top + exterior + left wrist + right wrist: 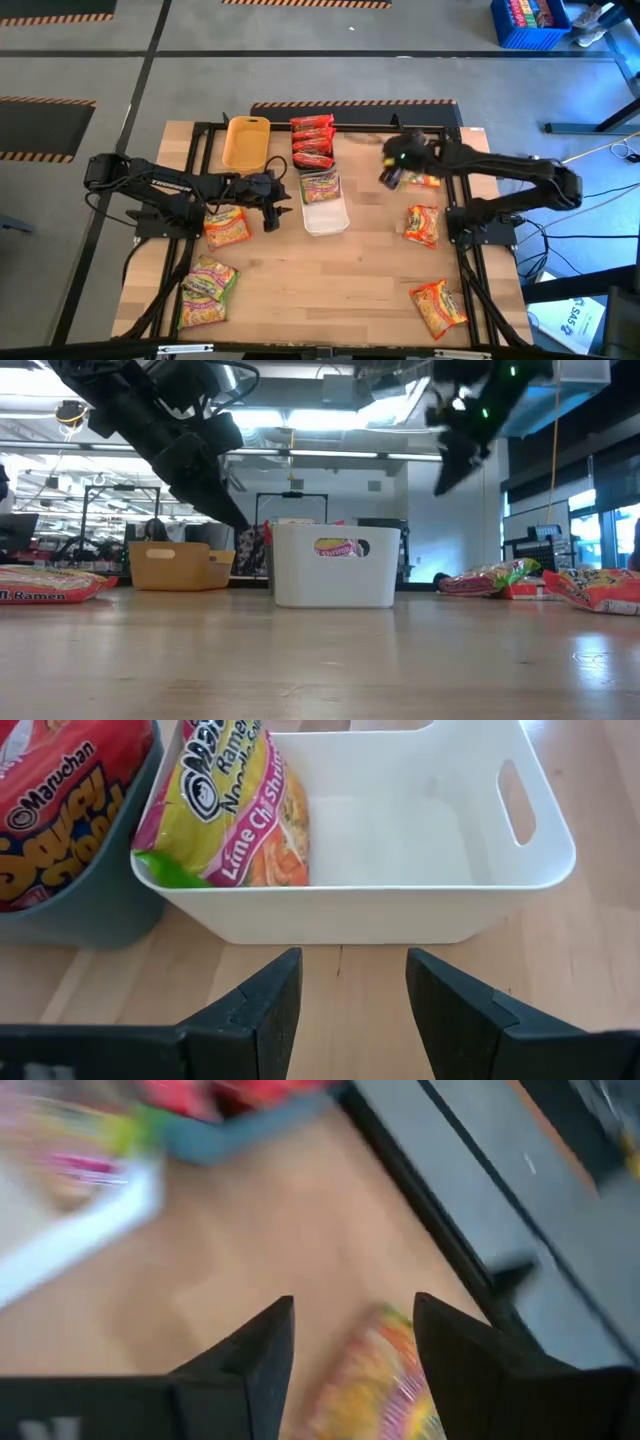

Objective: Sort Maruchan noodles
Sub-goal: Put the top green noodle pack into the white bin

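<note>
Right tool [352,1355] hangs open-fingered above a green-pink packet [375,1380].

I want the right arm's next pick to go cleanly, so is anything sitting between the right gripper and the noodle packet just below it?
Nothing visible. The right gripper hangs open above the table, and the orange-yellow noodle packet lies on bare wood under it. The white bin and blue bin stand off to the side.
</note>
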### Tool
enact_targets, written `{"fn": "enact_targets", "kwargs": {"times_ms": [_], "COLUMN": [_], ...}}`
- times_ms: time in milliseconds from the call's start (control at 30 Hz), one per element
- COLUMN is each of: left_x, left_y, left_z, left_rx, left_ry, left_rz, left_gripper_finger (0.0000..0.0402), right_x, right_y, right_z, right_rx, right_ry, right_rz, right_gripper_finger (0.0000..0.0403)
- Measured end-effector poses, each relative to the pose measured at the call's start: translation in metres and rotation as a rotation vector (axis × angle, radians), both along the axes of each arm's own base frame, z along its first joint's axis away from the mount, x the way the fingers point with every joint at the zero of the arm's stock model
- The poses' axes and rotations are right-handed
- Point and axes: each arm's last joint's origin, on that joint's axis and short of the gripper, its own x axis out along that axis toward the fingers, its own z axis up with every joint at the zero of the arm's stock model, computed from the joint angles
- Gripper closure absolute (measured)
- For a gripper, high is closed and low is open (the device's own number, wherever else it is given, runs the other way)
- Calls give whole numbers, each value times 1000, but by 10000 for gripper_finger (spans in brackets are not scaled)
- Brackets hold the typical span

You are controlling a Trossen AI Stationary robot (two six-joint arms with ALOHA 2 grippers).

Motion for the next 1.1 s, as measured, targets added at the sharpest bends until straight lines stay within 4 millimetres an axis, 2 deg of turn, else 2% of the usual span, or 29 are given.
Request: {"fn": "enact_targets", "kwargs": {"times_ms": [300,433,533,767,933,1100], "left_x": [2,2,2,2,2,2], "left_y": [0,0,0,0,0,0], "left_z": [3,3,3,3,3,3], "left_rx": [4,4,4,4,14,18], "left_ry": [-37,-39,-39,-39,-37,-37], "left_rz": [1,1,0,0,-7,-10], "left_gripper_finger": [227,227,227,227,227,227], "right_x": [-51,-63,-66,-58,-38,-16], "right_y": [-60,-77,-87,-98,-91,-74], "right_z": [-38,-47,-57,-86,-90,-88], "right_rx": [96,100,142,244,350,337], "right_ry": [127,184,216,300,188,163], "right_rz": [-381,-494,-513,-476,-265,-42], "right_gripper_finger": [222,222,222,222,222,222]}}
